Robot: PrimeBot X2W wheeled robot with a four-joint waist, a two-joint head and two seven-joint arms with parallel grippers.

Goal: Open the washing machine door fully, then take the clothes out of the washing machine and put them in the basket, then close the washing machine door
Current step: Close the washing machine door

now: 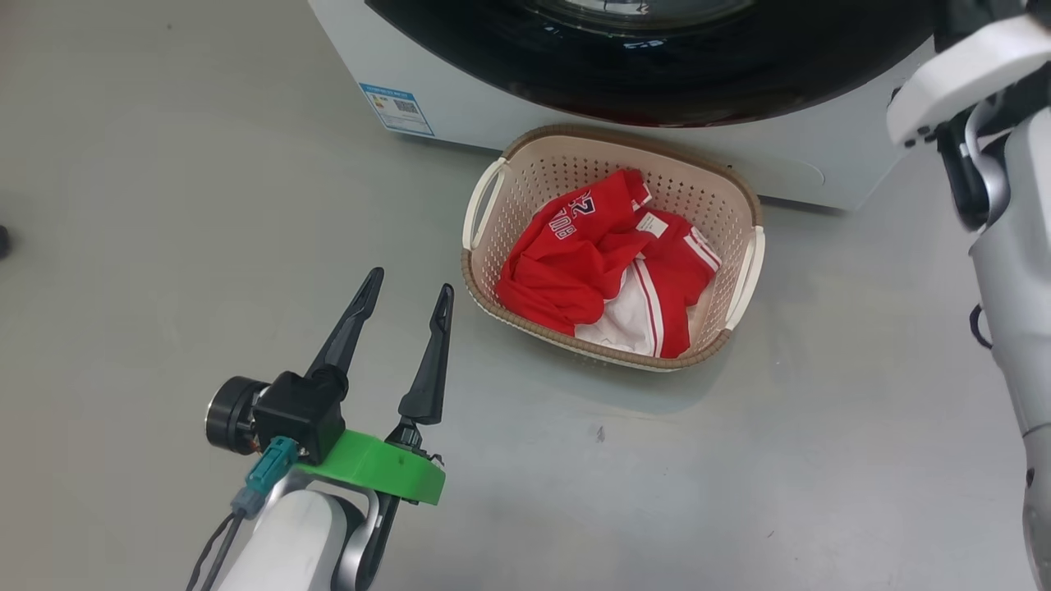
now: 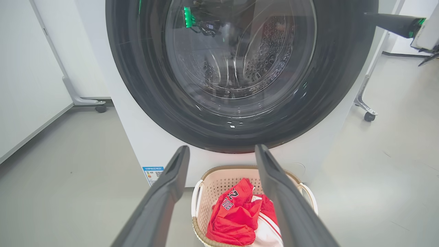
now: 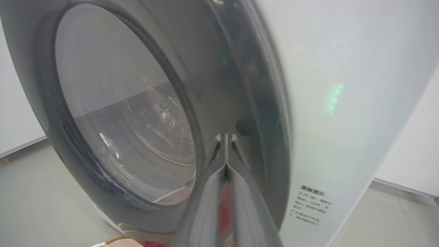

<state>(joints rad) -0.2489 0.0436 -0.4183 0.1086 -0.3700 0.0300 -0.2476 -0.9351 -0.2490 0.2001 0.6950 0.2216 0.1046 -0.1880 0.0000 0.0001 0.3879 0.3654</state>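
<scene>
A grey floor [image 1: 164, 205] ran up to the washing machine [image 2: 137, 137], with white partitions [image 2: 34, 68] on castors to either side of it. We give every place below from that machine.

Its door [image 2: 236, 68] lay against the front. The black rim looked flush with the white panel, so we judged it shut or very nearly so, though we could not tell whether the latch had caught. Through the glass we saw nothing red in the steel drum [image 2: 264, 58]. The basket [image 1: 722, 205] sat on the floor just in front of the machine, below the door. The clothes [image 1: 591, 263] were heaped inside it, red with white panels.

The right gripper [image 3: 226, 137] was up at the machine's front, its two fingers pressed together on nothing. Its tips were aimed at the door's rim on the robot's right side. The fingers lay at a slant to the door's face, and we could not confirm contact with the glossy surface.

The left gripper [image 1: 410, 283] was held well above the floor, farther out from the machine than the basket and off toward the corner with the blue label [image 1: 396, 108]. Its jaws were spread wide and empty, with the fingers pointing toward the machine.

The right arm was plainly the nearer to the door. We judged that any last press to seat the door belonged to that arm, pushing the rim in toward the machine.
</scene>
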